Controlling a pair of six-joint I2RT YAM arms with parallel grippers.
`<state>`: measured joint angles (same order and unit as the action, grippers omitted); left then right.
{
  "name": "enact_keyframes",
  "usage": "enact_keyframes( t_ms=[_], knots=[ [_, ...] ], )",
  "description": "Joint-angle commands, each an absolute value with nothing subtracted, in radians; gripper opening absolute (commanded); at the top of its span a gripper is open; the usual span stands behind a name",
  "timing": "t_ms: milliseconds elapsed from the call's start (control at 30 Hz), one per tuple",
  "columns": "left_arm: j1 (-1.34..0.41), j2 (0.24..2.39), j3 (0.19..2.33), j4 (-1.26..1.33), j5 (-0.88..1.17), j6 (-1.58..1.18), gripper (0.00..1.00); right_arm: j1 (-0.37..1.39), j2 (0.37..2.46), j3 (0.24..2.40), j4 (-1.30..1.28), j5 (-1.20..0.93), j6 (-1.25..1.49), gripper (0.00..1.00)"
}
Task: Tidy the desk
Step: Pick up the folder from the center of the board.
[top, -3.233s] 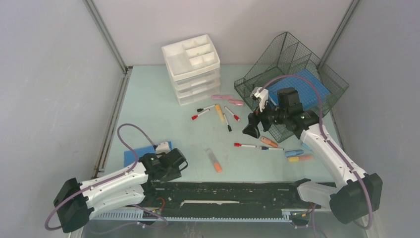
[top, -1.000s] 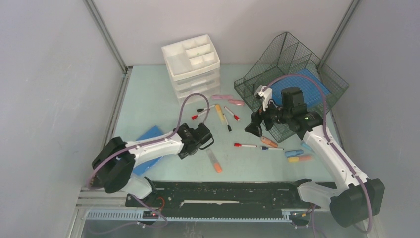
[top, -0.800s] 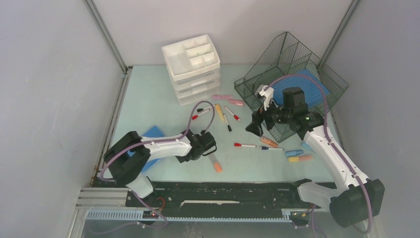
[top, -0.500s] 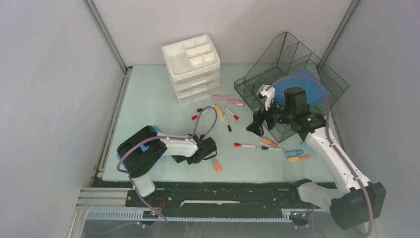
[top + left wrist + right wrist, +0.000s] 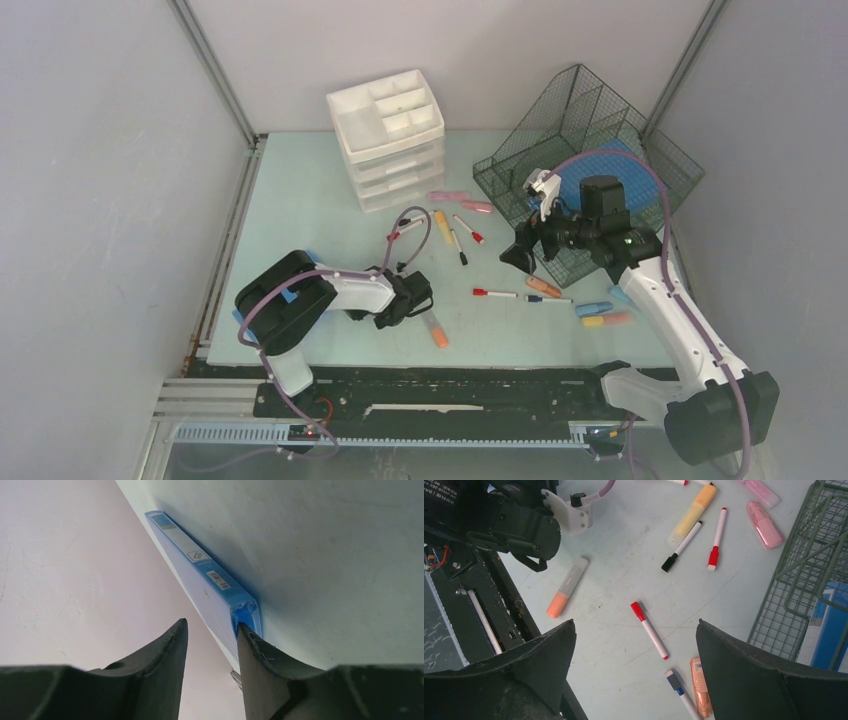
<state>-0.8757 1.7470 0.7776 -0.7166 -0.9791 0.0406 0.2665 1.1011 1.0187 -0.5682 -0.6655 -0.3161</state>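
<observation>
Two arms over the desk (image 5: 300, 200), which lies flat and fills the floor of the grey-walled cell. Black rail (image 5: 450, 385) runs left-right along its near edge, far edge butts the back wall. Long axis: can't call it, the overhead view foreshortens it and width and depth look similar

Left gripper (image 5: 212, 623): fingers at a narrow gap, the blue box's edge between them. Low over the desk's near-left part, aimed along the blue box (image 5: 205, 580). Box lies flat, long axis running away from the wrist cam. Its near corner sits right at one fingertip; touching or not, can't tell

Right gripper (image 5: 635, 625): spread wide, empty, hovering above the desk just beside the wire-mesh tray (image 5: 590, 125). Under it, a red-capped marker (image 5: 650, 630) lies left-right on the surface

Orange highlighter (image 5: 434, 325) lies just beside the left wrist, long axis roughly near-far. Other pens are scattered mid-desk between the arms

White drawer unit (image 5: 388, 140) stands at the far edge, left of centre; tray sits far right, turned at an angle to the desk's edges
</observation>
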Motion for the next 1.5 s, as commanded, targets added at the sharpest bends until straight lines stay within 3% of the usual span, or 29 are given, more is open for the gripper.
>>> enact_keyframes(
  t_ms=[0,133,300,667,1000,1233,1467],
  knots=[
    [-0.860,1.747,0.785,-0.688,-1.040,0.011,0.43,0.258,1.061,1.057,-0.575,-0.705,-0.314,0.97],
    [-0.850,1.761,0.801,-0.693,-1.051,0.005,0.20,0.248,1.043,1.057,-0.577,-0.724,-0.311,0.97],
    [-0.856,1.783,0.841,-0.730,-1.107,-0.048,0.01,0.228,1.012,1.056,-0.578,-0.745,-0.307,0.97],
    [-0.985,1.532,1.009,-0.901,-1.233,-0.141,0.00,0.200,1.002,1.056,-0.577,-0.769,-0.292,0.97],
    [-1.052,1.245,1.066,-0.867,-1.045,-0.052,0.00,0.158,1.011,1.057,-0.599,-0.836,-0.332,0.97],
    [-1.055,1.008,1.008,-0.770,-0.858,0.052,0.00,0.229,1.051,1.052,-0.724,-1.017,-0.612,1.00],
    [-1.055,0.877,0.963,-0.732,-0.734,0.063,0.00,0.475,1.065,1.023,-0.752,-1.051,-1.081,1.00]
  ],
)
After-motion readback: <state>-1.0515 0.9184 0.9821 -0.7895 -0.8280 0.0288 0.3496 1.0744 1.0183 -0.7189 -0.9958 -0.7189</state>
